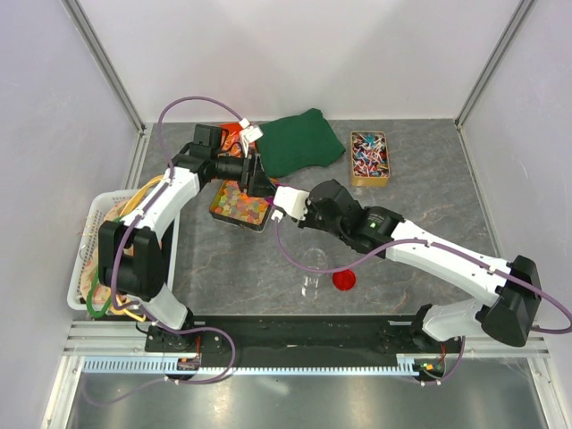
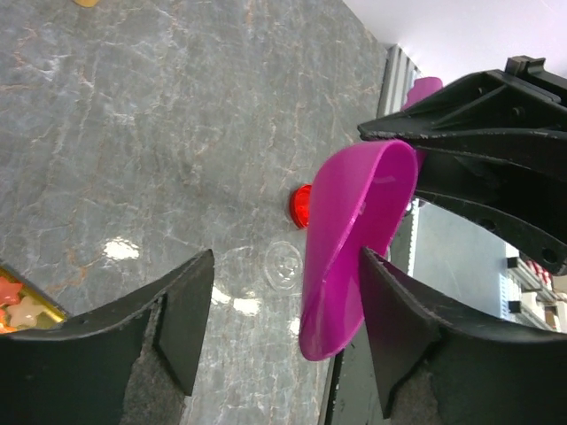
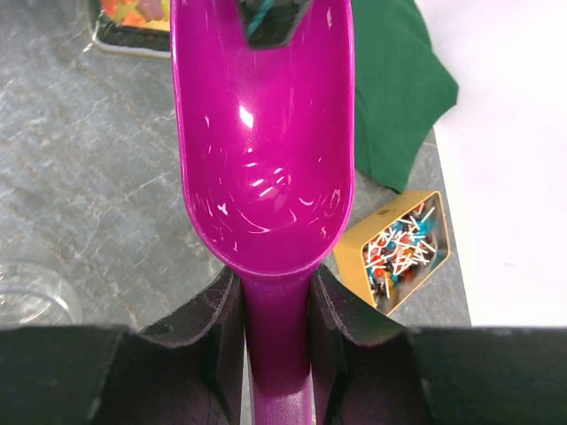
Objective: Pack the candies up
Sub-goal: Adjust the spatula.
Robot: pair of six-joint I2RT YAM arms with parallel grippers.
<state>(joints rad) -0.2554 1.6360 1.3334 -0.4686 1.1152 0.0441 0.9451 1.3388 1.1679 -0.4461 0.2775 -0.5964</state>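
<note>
The candies (image 1: 239,205), small loose orange, yellow, pink and green pieces, fill a shallow tray; one corner shows in the left wrist view (image 2: 12,304) and part in the right wrist view (image 3: 133,12). My right gripper (image 3: 275,283) is shut on the handle of an empty magenta scoop (image 3: 263,150), just right of the tray in the top view (image 1: 284,204). My left gripper (image 2: 286,258) is open, also above the tray (image 1: 257,174), with the scoop's front lip (image 2: 354,239) between its jaws, close against one finger (image 2: 399,336).
A clear cup (image 1: 313,268) and a red lid (image 1: 344,280) sit near the front centre. A green cloth (image 1: 304,143) and a yellow box of twist-wrapped sweets (image 1: 369,158) lie at the back. A white basket (image 1: 85,286) stands at the left edge.
</note>
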